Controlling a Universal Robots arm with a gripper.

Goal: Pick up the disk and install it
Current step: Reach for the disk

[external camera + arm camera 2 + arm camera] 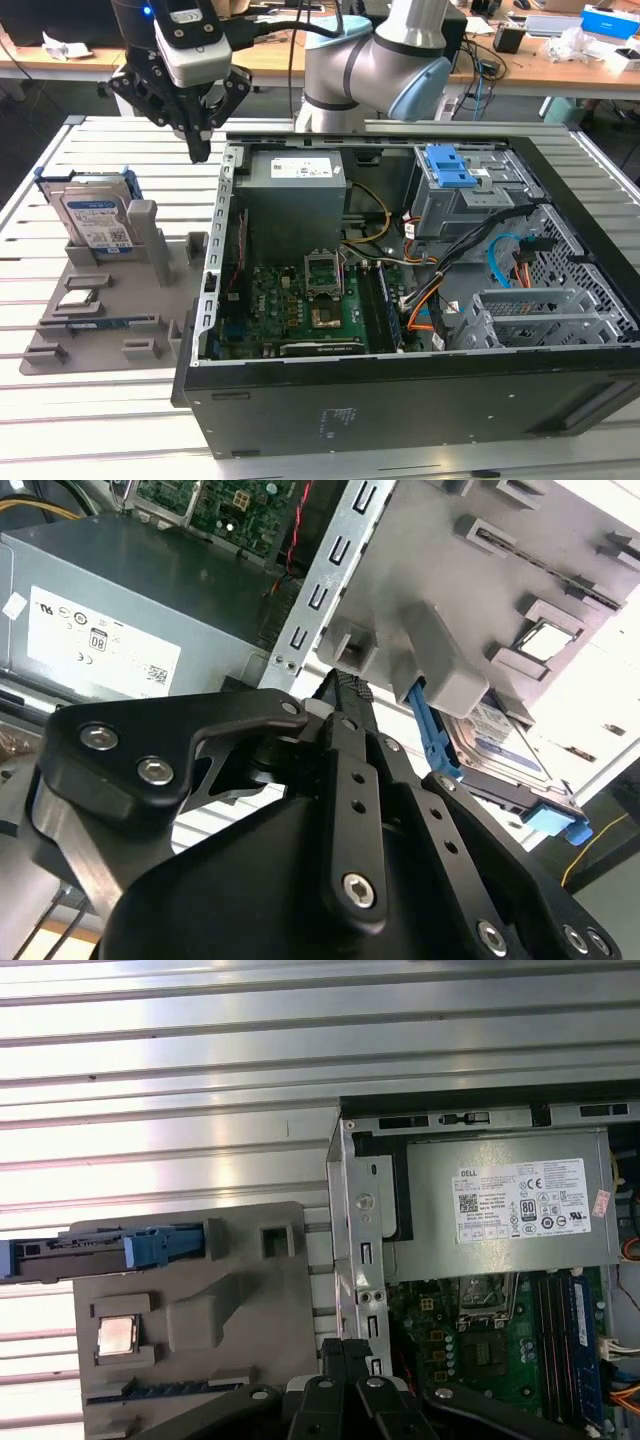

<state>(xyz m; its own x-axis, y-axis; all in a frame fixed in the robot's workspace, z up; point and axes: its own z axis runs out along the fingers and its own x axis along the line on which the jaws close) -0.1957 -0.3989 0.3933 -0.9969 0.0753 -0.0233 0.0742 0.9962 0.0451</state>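
Note:
The disk point(96, 216) stands on edge in a slot of a grey holder point(105, 330) on the slatted table, at the exterior view's left. It is silver with a white-and-blue label and a blue frame. In the second wrist view the disk point(507, 742) sits behind a grey post of the holder; in the first wrist view the disk point(70, 1258) shows edge-on. My gripper point(200, 150) hangs above the table between the holder and the open computer case point(215, 300), to the disk's right and higher. Its black fingers point(345, 705) are shut together, holding nothing. The gripper point(345, 1355) points down by the case wall.
Inside the case lie a grey power supply box point(296, 186), the motherboard point(300, 305), cables and a drive cage with a blue latch point(455, 170). The holder also carries a small chip point(117, 1334). Desks with clutter stand behind the table.

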